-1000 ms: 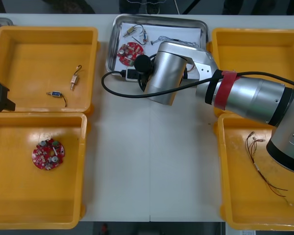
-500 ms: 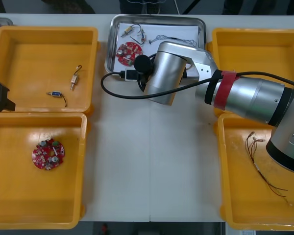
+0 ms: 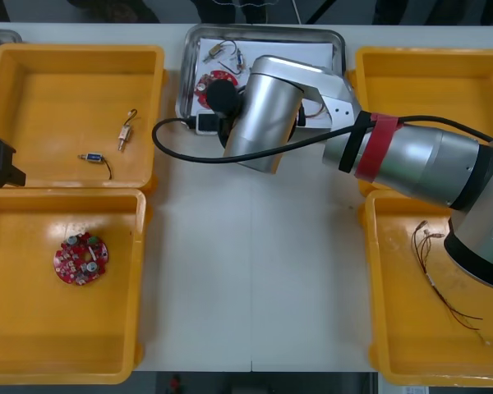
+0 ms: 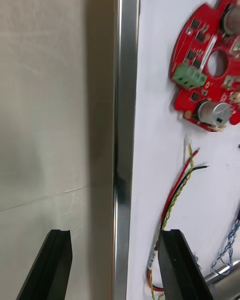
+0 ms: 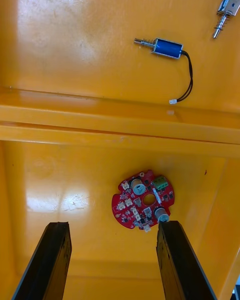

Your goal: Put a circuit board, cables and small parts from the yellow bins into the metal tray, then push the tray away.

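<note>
The right gripper [image 4: 115, 235], fingers wide apart and holding nothing, straddles one rim of the metal tray [image 4: 125, 105]: one finger is over the table [image 4: 50, 105], the other over the tray's white inside, where a red and yellow cable [image 4: 176, 195] runs from beside that finger toward a round red circuit board [image 4: 205, 75] farther ahead. A twisted blue and white cable [image 4: 227, 242] lies just outside the same finger. The left gripper [image 5: 112, 227], likewise open and empty, hangs over the yellow bins [image 5: 120, 120], a second circuit board [image 5: 144, 206] just ahead between its fingers and small metal parts [image 5: 167, 47] in the bin beyond.
</note>
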Controlling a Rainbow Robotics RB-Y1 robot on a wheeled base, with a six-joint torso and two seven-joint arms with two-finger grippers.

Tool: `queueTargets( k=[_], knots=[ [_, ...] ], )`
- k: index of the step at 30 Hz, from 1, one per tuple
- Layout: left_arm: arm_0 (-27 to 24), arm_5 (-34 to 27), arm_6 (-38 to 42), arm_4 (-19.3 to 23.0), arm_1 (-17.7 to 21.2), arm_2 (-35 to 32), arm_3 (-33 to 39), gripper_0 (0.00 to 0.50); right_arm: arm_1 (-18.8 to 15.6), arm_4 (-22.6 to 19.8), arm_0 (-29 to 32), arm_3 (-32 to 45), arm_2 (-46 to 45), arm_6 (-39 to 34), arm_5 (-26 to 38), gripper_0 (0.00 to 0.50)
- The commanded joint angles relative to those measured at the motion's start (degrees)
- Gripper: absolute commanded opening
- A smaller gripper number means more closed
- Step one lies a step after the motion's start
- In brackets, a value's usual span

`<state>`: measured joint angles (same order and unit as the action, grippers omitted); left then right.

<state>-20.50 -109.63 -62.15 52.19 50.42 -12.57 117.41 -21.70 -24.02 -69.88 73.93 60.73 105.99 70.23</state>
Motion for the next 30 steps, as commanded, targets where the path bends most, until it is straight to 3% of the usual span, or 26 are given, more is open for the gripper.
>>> queueTargets(
  k=[1,10,17,23,30],
  knots=[
    [1.26,-0.37,-5.09,0.46,2.05,-1.93,0.98,0.500,0.61,0.47,1.41,7.37,-6.86,1.50,5.62,0.500],
    [1.26,-0.37,-5.09,0.46,2.05,-1.93,0.98,0.500,-0.27,0.47,7.04,17.92,-14.50,0.89,17.92,0.500],
    [1.26,-0.37,-5.09,0.46,2.05,-1.93,0.98,0.500,-1.50,0.47,12.66,27.50,-23.11,-0.78,31.46,0.500],
    [1.26,-0.37,-5.09,0.46,2.05,-1.93,0.98,0.500,-1.94,0.12,15.83,31.63,-29.62,-3.86,39.77,0.500],
    [1.26,-0.37,-5.09,0.46,2.05,-1.93,0.98,0.500,-2.64,-1.90,18.29,33.92,-37.18,-12.03,39.77,0.500]
  ],
)
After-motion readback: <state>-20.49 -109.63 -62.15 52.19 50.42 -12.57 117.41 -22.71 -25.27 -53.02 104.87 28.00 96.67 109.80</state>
